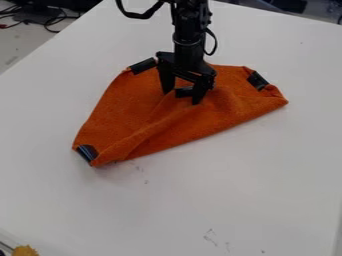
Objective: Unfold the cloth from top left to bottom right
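In the camera view, the orange cloth lies partly folded on the white tabletop, just towards 12 o'clock from the centre, with creases running towards 8 o'clock. Dark patches mark its edges at 11, 2 and 8 o'clock. The gripper points down over it, its fingers apart; whether they hold any cloth, I cannot tell. Cables lie near 11 o'clock.

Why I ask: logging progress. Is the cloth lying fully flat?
No, a diagonal fold runs across the orange cloth toward its lower-left corner.
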Controlling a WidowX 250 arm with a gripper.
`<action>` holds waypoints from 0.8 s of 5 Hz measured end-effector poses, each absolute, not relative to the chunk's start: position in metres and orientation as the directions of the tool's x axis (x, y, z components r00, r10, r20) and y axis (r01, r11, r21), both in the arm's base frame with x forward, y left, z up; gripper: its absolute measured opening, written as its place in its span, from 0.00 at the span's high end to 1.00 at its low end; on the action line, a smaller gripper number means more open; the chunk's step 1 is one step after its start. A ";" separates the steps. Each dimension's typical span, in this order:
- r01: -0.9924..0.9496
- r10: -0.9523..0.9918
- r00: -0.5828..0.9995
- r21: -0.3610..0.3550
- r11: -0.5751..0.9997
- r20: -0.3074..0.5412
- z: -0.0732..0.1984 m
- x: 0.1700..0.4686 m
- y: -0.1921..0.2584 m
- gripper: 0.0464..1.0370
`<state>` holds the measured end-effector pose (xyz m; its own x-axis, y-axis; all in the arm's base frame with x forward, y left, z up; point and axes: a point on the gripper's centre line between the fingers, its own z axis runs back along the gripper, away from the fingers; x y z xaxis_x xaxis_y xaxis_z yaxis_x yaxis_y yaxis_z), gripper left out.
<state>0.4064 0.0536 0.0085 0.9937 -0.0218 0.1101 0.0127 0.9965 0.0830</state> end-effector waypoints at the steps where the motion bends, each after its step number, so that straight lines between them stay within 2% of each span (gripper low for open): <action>1: 0.019 -0.029 0.994 0.090 0.996 0.108 0.009 0.407 0.054 0.04; 4: 0.042 -0.065 0.990 0.178 0.983 0.124 0.017 0.401 0.044 0.04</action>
